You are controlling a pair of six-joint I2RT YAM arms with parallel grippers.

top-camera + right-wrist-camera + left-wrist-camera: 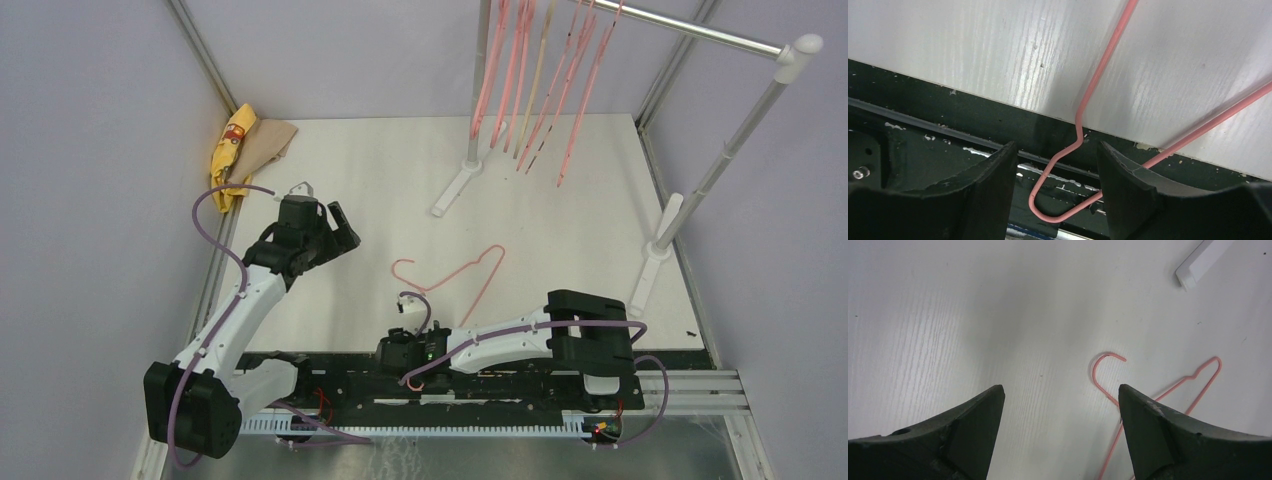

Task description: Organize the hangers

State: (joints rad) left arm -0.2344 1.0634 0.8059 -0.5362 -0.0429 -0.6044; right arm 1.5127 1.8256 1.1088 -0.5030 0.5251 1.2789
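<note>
Pink wire hanger (458, 272) (1094, 85) is lying flat on the white counter (380, 170), near the front edge and roughly midway between the two arms. Its hook is pointing toward the left arm's side, and one shoulder corner is sticking out past the counter edge over the black frame (923, 125)

Right gripper (1055, 145) is sitting low at that front edge with its jaws apart. The overhanging corner is lying in the gap between them and isn't being clamped. The lower wire is running right by one finger (1128, 190); can't tell if it's touching

Left gripper (345, 228) (1060, 390) is hovering above the counter, spread wide, nothing in it. Its wrist view is looking down at bare counter, with the hanger's hook just ahead of the fingers

Other hangers (530, 80) are hanging in a bunch on the silver rail (700, 30) at the back right. Most are pink, one is beige (540, 70). One white foot of the rail stand (1200, 262) is showing in the left wrist view

Yellow cloth (230, 150) and tan cloth (270, 140) are lying bunched together in the back left corner, well apart from the hangers
</note>
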